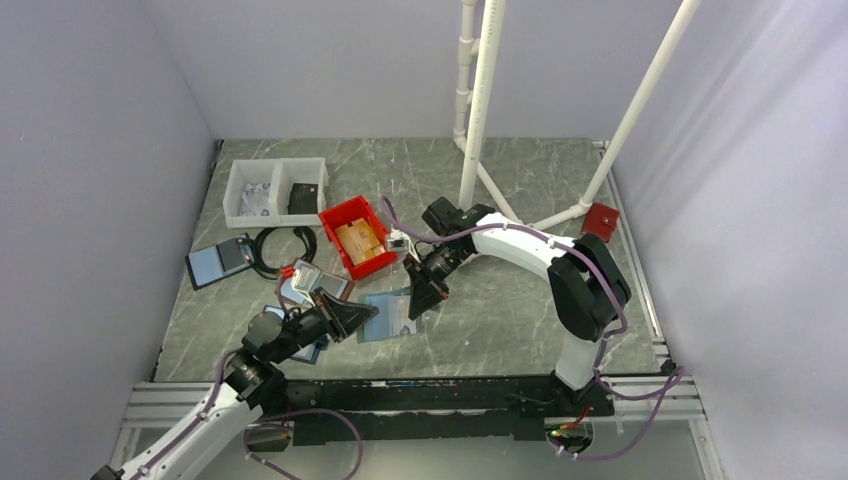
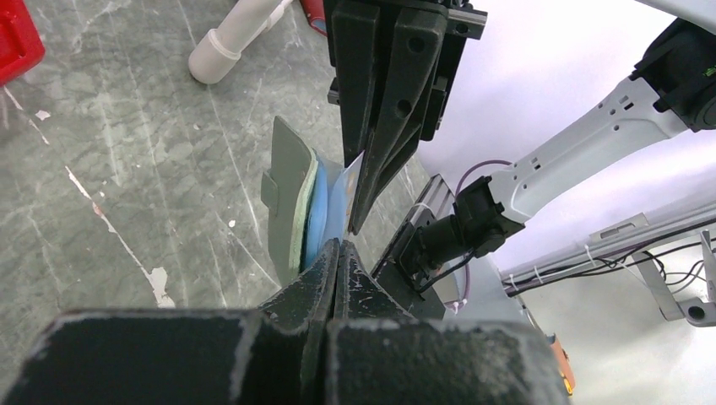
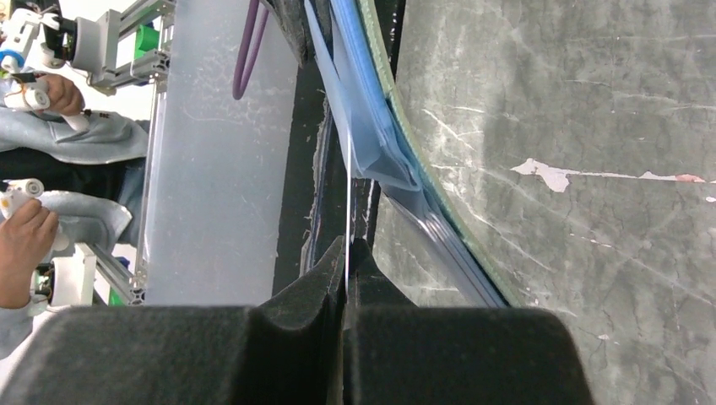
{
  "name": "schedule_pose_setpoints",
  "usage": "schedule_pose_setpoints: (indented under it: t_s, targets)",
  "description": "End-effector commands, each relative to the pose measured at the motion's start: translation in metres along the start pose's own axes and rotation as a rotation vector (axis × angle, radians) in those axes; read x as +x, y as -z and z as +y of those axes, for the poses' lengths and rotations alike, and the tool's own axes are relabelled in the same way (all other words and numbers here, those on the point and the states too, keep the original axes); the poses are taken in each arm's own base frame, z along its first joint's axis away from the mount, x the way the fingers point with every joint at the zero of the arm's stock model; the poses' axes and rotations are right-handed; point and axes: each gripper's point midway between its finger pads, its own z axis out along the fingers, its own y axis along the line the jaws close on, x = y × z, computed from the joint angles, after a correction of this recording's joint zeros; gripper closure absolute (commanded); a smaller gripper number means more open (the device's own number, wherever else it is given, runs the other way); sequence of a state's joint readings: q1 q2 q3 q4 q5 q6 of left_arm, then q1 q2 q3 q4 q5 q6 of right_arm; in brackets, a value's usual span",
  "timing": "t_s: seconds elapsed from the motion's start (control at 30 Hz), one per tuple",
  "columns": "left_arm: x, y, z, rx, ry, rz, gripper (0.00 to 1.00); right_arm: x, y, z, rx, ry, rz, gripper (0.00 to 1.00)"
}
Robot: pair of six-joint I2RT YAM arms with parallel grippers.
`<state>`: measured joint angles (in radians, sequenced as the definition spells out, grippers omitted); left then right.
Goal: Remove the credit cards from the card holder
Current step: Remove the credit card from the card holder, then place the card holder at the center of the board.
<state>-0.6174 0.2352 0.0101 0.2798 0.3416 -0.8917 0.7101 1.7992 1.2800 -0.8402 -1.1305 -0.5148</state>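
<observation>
Left gripper (image 2: 335, 251) clenched, pinching the near edge of the card holder (image 2: 291, 198). Holder stands on edge over the desk (image 2: 127, 152), front centre, with its teal rim and pale blue panels fanned apart. Right gripper (image 2: 359, 221) clenched on a pale clear panel from the far side. Red bin (image 1: 356, 237) farther back.

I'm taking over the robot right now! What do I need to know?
Left gripper: shut on the card holder at its edge.
Right gripper: shut on a thin pale sheet at the holder's pockets. Card or pocket leaf, cannot tell.
Holder: pinched between both grippers, over the near middle of the table.
Done: holder gripped. No credit card seen free yet.
Left: pull the cards out.
</observation>
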Motion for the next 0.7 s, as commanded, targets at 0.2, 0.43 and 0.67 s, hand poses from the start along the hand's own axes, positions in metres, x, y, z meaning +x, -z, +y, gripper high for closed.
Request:
schedule_pose_setpoints:
  t_s: [0.2, 0.43, 0.67]
  targets:
    - [0.007, 0.009, 0.034, -0.187, 0.032, 0.013, 1.0, -0.005, 0.007, -0.009, 0.064, 0.061, 0.026, 1.0]
    - [0.026, 0.012, 0.065, -0.311, 0.13, 0.05, 1.0, 0.001, 0.01, -0.017, 0.113, 0.06, 0.063, 1.0]
    - [0.052, 0.02, 0.099, -0.473, 0.186, 0.147, 1.0, 0.002, 0.011, -0.017, 0.12, 0.061, 0.073, 1.0]
